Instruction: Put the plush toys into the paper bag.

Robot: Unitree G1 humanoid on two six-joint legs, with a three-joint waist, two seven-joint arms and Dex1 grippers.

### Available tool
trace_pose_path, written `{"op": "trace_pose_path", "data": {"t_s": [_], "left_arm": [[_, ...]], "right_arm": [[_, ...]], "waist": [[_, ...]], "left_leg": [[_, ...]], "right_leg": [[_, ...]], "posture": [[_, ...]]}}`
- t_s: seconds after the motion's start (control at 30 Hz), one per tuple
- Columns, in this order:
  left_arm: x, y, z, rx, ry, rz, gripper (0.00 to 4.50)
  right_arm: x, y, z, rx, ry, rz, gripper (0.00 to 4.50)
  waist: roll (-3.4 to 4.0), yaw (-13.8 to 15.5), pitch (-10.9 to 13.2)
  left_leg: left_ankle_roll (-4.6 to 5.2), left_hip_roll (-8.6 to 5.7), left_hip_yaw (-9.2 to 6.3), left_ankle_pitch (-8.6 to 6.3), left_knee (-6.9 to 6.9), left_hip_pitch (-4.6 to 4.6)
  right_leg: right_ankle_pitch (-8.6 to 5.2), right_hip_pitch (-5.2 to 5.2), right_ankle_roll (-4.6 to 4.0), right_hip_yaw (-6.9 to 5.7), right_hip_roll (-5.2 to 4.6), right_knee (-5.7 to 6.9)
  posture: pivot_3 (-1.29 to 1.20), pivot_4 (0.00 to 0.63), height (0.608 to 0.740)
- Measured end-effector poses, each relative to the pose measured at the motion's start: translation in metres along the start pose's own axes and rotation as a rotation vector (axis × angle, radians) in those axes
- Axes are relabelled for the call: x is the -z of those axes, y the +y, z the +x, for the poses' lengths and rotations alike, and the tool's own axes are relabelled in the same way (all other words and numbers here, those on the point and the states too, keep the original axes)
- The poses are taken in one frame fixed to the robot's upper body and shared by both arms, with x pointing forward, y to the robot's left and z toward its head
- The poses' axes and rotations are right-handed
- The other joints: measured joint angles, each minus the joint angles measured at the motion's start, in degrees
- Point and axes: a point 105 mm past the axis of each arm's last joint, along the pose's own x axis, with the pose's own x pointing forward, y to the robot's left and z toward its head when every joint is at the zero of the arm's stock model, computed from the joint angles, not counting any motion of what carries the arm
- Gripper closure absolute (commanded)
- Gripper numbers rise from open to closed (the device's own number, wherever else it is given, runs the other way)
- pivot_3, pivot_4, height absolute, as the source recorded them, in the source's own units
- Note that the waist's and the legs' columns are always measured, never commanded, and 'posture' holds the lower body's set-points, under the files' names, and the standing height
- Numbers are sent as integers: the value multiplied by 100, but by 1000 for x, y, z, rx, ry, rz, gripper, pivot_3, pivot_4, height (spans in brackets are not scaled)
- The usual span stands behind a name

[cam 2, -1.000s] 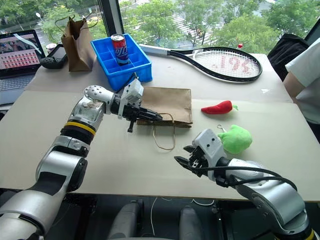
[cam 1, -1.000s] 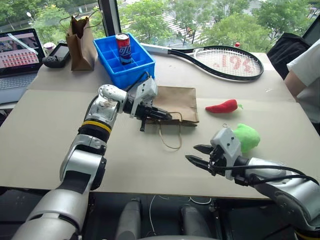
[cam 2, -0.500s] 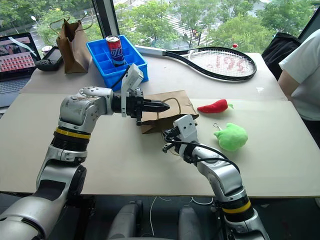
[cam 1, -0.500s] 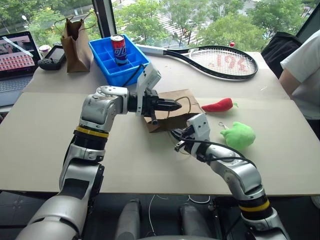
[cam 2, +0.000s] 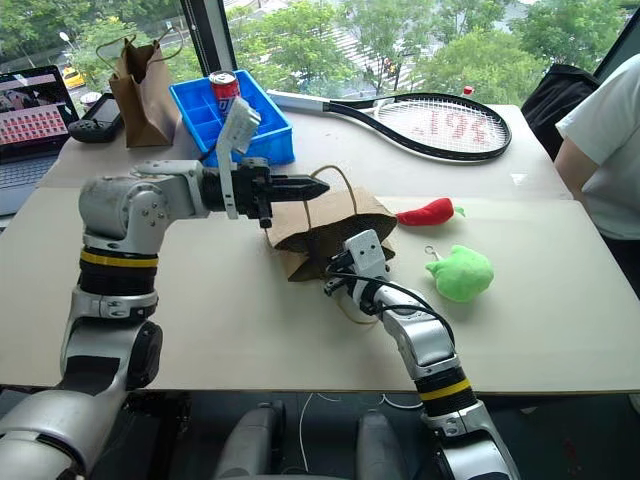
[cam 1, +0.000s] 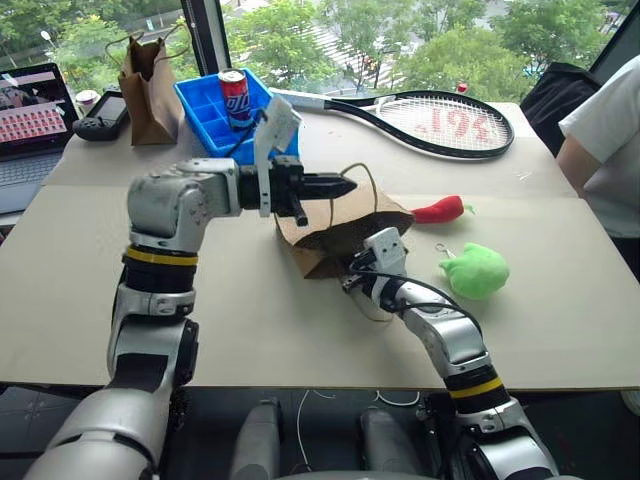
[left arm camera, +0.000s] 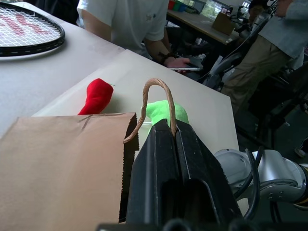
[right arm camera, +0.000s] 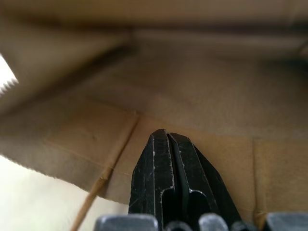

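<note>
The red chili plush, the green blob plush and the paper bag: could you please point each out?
red chili plush [cam 1: 441, 210]: left eye view, mid-body.
green blob plush [cam 1: 477, 271]: left eye view, centre of its body.
paper bag [cam 1: 352, 223]: left eye view, raised side panel.

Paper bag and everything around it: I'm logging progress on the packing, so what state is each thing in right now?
paper bag: lifted by one handle, mouth partly open, empty as far as seen
left gripper: shut on the bag's handle
right gripper: shut, tips at the bag's mouth
red chili plush: lying on the table, outside the bag
green plush: on the table, outside the bag
</note>
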Motion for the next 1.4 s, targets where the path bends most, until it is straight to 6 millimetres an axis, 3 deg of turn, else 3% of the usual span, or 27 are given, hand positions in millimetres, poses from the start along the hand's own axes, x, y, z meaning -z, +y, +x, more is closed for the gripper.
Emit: {"op": "trace_pose_path", "data": {"t_s": [0.23, 0.37, 0.43, 0.7, 0.97, 1.1, 1.2, 1.3, 1.4], "left_arm": [[-37, 7, -23, -71, -3, 191, 4500], [-61, -3, -27, -51, -2, 340, 4500], [-64, -6, -27, -37, 7, 380, 4500], [-64, -10, -26, -5, 21, 438, 4500], [-34, -12, -17, 20, 21, 374, 4500], [-21, -14, -14, 21, 30, 330, 4500], [-23, -18, -14, 20, 20, 320, 4500], [-23, -21, -15, 20, 13, 315, 4500], [-19, -22, -15, 18, 16, 300, 4500]], "right_arm": [[0, 11, -2, -83, 36, -108, 4335], [-1, 24, -3, -145, 56, -143, 4335], [-1, 27, -4, -160, 63, -147, 4335], [-1, 29, -5, -170, 75, -153, 4335], [-2, 27, -10, -173, 90, -165, 4335], [-12, 26, -15, -182, 72, -159, 4335], [-27, 26, -21, -191, 28, -134, 4335], [-48, 19, -30, -180, -34, -91, 3629], [-75, 9, -44, -164, -120, -54, 2610]], "waist": [[0, 3, 0], [0, 11, 0], [0, 11, 0], [0, 14, 0], [0, 19, 0], [0, 22, 0], [0, 29, 0], [0, 32, 0], [0, 35, 0]], "left_leg": [[-4, 0, 1, 1, -5, 4], [-5, 0, 1, 1, -7, 4], [-5, 0, 2, 1, -8, 4], [-4, 0, 2, 1, -7, 4], [-4, 1, 2, 2, -5, 2], [-4, 1, 2, 2, -4, 2], [-4, 1, 2, 2, -5, 3], [-4, 1, 2, 2, -5, 2], [-4, 1, 2, 2, -5, 3]], "right_leg": [[0, 1, -1, 0, 0, -2], [-1, 1, -1, 0, 0, -3], [-2, 1, -2, 0, 0, -3], [-3, 0, -2, 0, 0, -2], [-2, 1, -2, 1, 0, 0], [-2, 0, -2, 1, 0, 1], [-2, 0, -2, 1, 0, 1], [-2, 1, -2, 1, 0, 0], [-2, 1, -3, 0, 0, 1]], "posture": [[0, 150, 731], [0, 150, 731], [0, 150, 731], [0, 150, 731], [0, 150, 731], [0, 150, 731], [0, 150, 731], [0, 150, 731], [0, 150, 731]]}}
